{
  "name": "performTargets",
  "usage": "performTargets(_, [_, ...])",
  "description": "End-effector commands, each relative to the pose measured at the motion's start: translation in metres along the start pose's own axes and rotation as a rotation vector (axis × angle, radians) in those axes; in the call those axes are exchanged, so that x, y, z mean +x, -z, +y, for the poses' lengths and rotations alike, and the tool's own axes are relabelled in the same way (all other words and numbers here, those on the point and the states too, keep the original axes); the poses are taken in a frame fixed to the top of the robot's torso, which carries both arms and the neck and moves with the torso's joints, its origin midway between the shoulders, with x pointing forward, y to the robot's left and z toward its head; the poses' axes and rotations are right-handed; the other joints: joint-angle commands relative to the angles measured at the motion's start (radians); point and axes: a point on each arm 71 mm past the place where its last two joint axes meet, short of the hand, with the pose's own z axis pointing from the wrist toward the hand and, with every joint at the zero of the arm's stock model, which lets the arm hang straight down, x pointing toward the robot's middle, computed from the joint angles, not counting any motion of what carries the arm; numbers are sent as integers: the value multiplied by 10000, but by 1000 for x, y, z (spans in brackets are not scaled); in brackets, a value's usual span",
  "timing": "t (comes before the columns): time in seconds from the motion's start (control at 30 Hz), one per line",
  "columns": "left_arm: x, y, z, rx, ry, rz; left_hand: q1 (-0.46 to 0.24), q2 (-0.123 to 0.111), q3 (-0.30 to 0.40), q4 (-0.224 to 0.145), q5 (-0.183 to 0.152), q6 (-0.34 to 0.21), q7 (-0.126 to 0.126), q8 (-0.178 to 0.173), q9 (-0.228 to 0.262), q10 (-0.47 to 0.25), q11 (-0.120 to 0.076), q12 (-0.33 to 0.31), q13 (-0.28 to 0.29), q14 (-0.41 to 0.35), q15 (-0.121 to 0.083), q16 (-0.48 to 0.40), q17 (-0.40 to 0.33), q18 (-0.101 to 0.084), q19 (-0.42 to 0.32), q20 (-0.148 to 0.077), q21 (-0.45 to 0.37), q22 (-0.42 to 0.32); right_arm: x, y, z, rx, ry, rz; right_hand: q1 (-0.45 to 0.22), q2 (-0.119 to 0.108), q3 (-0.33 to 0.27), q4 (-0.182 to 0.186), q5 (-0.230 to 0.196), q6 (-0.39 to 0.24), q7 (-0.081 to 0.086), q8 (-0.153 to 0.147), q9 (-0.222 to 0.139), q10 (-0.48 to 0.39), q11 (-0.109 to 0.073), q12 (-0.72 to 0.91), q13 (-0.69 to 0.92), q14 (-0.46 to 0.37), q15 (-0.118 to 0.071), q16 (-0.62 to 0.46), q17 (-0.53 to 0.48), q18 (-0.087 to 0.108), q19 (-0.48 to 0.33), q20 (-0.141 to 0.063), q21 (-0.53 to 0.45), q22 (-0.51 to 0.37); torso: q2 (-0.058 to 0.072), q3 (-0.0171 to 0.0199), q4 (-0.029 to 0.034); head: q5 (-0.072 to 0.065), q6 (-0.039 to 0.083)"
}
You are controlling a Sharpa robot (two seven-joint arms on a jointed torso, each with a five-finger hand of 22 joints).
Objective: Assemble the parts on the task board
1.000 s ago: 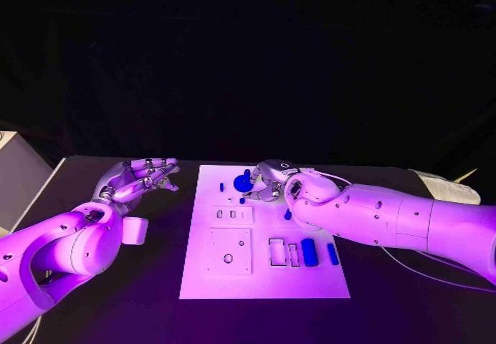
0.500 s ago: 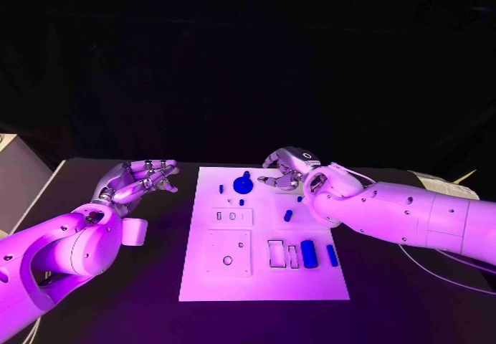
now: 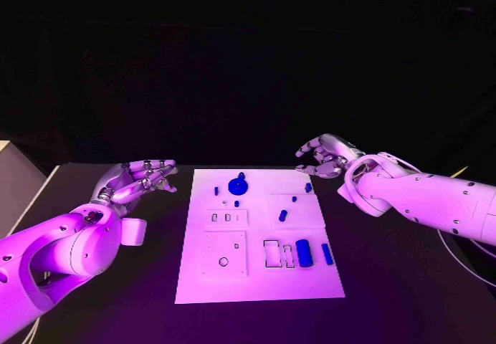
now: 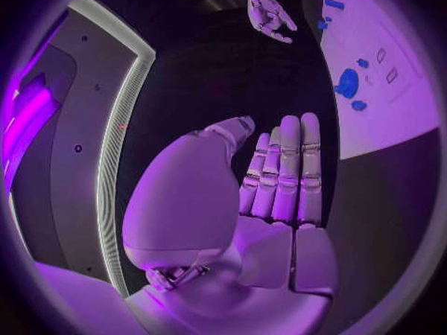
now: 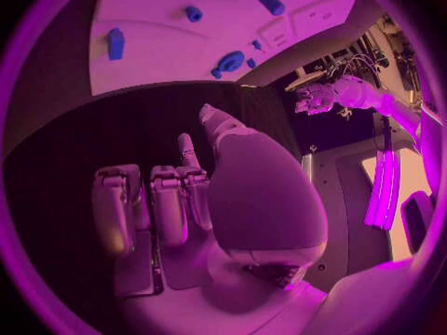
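The white task board [image 3: 259, 283] lies in the middle of the black table. A round blue part [image 3: 239, 186] with a knob sits near its far edge, small blue pieces [image 3: 283, 214] lie around the middle, and a blue cylinder [image 3: 304, 252] lies beside a thinner bar [image 3: 325, 253] on the right. My right hand [image 3: 325, 156] hovers beyond the board's far right corner, fingers apart, holding nothing. My left hand [image 3: 140, 179] stays left of the board, fingers loosely spread and empty. The left wrist view shows the board [image 4: 382, 119], the round part [image 4: 347, 83] and my right hand [image 4: 265, 7].
A pale box [image 3: 13, 179] stands at the table's left edge. Bare black table surrounds the board on both sides. In the right wrist view the board [image 5: 167, 59] and my left hand [image 5: 321, 97] appear beyond my right hand [image 5: 177, 208].
My right hand has lifted away from the round blue part and moved right, off the board's far corner. The round part stays on the board. My left hand has not moved.
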Motion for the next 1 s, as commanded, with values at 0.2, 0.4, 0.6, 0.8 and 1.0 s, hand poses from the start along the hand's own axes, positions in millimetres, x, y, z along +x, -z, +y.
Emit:
performTargets(0.2, [4,-1,0,143,83,200,-30,5,49,-9,-49,-42,-5,37,12,-66,-2,24,-5,-44,7,36,-17,27,-91,7,36,9,1,10,-28,-90,360,937,180,-94,-103,-114,-135,-195,33,-135,-68,1052,36,22,2634,1026,43,43,2633,-21,849,4,4,2228,-8,37,-32,-104,-44])
performTargets(0.4, [4,-1,1,119,102,217,-29,0,51,-14,-50,-37,-7,43,15,-58,-4,31,-2,-50,6,43,-22,28,-102,8,47,17,8,11,-40,224,714,1225,271,-131,-176,-144,-109,-314,72,-207,-104,1052,73,22,2634,1026,91,43,2633,-22,851,48,7,2233,-16,21,11,-119,-97])
performTargets(0.6, [3,0,3,90,102,198,-29,0,51,-14,-50,-37,-7,43,15,-58,-4,31,-2,-50,6,43,-22,28,-102,8,47,17,16,10,-46,455,884,1338,371,-127,-447,-89,-23,-604,127,-407,-190,1016,127,-16,2608,1026,152,43,2633,-18,845,115,-4,2225,-11,9,1,-94,-112])
performTargets(0.8, [3,0,3,78,106,199,-29,0,51,-14,-50,-37,-7,43,15,-58,-4,31,-2,-50,6,43,-22,28,-102,8,47,17,23,6,-46,525,905,1474,380,-119,-490,-74,-22,-622,133,-424,-197,1023,133,-9,2613,1026,158,43,2633,-20,847,121,0,2230,-10,-10,1,-72,-153])
performTargets(1.0, [3,0,3,73,98,184,-29,0,51,-14,-50,-37,-7,43,15,-58,-4,31,-2,-50,6,43,-22,28,-102,8,47,17,27,5,-47,621,934,1614,412,-42,-554,-17,17,-481,123,-367,-174,1052,129,22,2634,1026,161,43,2633,-24,854,133,14,2245,-13,-14,0,-61,-192])
